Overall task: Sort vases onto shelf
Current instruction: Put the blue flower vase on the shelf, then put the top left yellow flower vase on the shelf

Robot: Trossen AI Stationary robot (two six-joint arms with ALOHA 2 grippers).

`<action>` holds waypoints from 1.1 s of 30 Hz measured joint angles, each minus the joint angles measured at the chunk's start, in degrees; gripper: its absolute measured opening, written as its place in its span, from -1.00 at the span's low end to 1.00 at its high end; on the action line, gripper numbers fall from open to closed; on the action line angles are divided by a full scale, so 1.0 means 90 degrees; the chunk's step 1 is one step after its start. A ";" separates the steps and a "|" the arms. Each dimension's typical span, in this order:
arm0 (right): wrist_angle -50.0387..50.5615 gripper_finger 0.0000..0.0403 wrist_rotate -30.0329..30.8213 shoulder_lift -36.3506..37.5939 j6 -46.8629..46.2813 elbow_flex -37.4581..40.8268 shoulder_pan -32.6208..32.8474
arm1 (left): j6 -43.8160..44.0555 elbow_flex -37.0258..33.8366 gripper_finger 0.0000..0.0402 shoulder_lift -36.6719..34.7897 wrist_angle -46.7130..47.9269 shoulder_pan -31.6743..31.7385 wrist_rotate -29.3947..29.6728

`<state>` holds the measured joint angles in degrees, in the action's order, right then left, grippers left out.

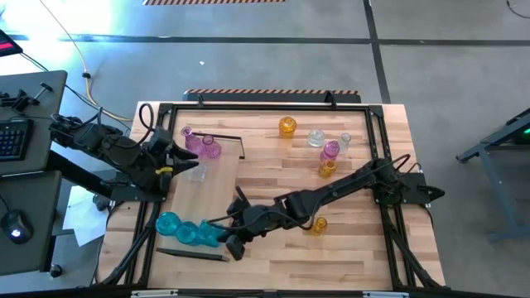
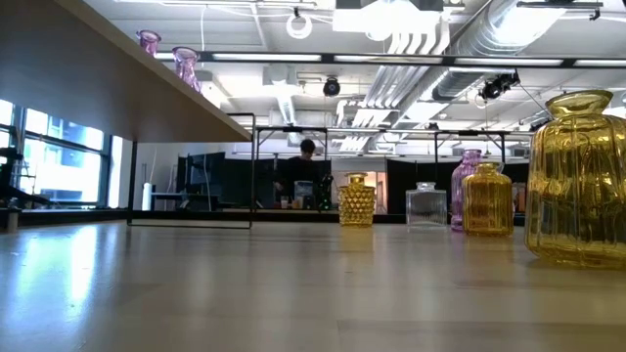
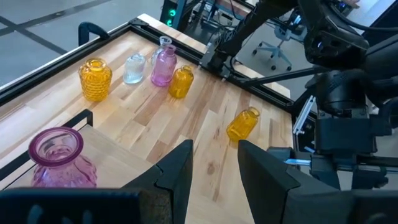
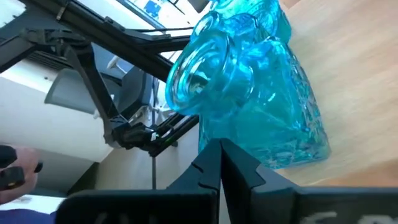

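The shelf (image 1: 207, 194) is a light-wood board raised on a frame above the table's left part. Two pink vases (image 1: 207, 147) stand at its far end; one also shows in the left wrist view (image 3: 56, 155). Three teal vases (image 1: 186, 232) stand in a row at its near end. My left gripper (image 3: 214, 168) is open and empty, over the shelf near the pink vases (image 1: 178, 161). My right gripper (image 4: 221, 155) is shut, level, right beside the rightmost teal vase (image 4: 255, 93), reaching in from the table's right (image 1: 232, 232). My right gripper's shut fingertips (image 4: 211, 163) stand close against the lower body (image 4: 273, 155) of the rightmost teal vase, coming level from the table's right. I cannot tell whether they touch it. The vase stands upright on the shelf.
On the table's far right stand two amber vases (image 1: 287, 126) (image 1: 327, 168), two clear ones (image 1: 315, 137) and a pink one (image 1: 330, 150). Another amber vase (image 1: 319, 223) stands upright by my right arm. A dark metal frame (image 1: 265, 106) rims the table.
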<state>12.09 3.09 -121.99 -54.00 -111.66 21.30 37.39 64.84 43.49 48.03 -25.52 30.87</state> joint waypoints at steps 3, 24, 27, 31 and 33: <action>0.0011 -1.00 0.0120 0.0000 0.0002 0.0000 0.0002 | -0.0002 0.0000 -0.40 0.0004 0.0002 0.0000 -0.0071; 0.1584 -1.00 0.1873 0.0484 0.0002 0.0007 0.0267 | -0.0281 0.0000 -0.40 -0.0001 0.0015 -0.0001 -0.0085; 0.2391 -1.00 0.2195 0.0793 0.0042 0.0007 0.0281 | -0.0400 0.0000 -0.40 -0.0001 0.0015 0.0000 -0.0083; 0.3296 -1.00 0.2289 0.1271 0.0376 -0.0002 0.0144 | -0.0582 0.0000 -0.40 -0.0053 0.0021 -0.0002 0.0131; 0.3799 -1.00 0.2271 0.1446 0.0610 -0.0002 0.0025 | -0.0639 0.0000 -0.40 -0.0183 0.0073 -0.0002 0.0348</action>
<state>46.28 23.52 -108.98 -48.51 -111.68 21.52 31.64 64.84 41.84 48.69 -25.54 34.01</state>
